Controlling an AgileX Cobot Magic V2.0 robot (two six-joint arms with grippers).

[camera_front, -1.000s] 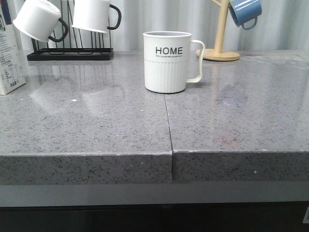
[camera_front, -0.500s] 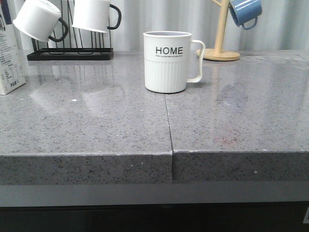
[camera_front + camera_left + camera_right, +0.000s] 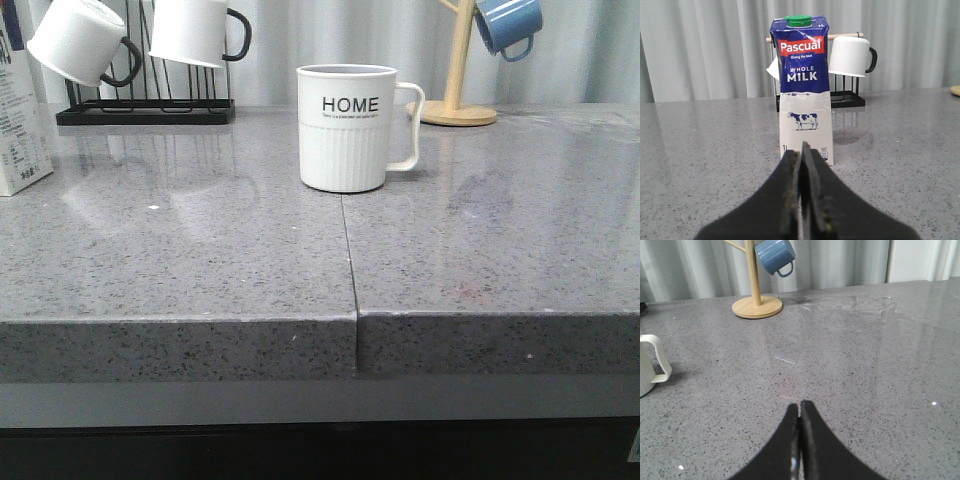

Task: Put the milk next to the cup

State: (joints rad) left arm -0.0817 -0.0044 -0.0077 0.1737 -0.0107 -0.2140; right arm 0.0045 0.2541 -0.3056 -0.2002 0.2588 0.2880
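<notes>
Left fingers [image 3: 801,165] pressed together, short of upright milk [image 3: 804,90].

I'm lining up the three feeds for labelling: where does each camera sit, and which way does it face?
Front: low before the counter, facing the HOME cup; no arm shows.
Left wrist: above the shut left gripper, facing the milk.
Right wrist: above the shut right gripper, facing the blue mug.
Shared: front and left wrist both see the milk.
</notes>
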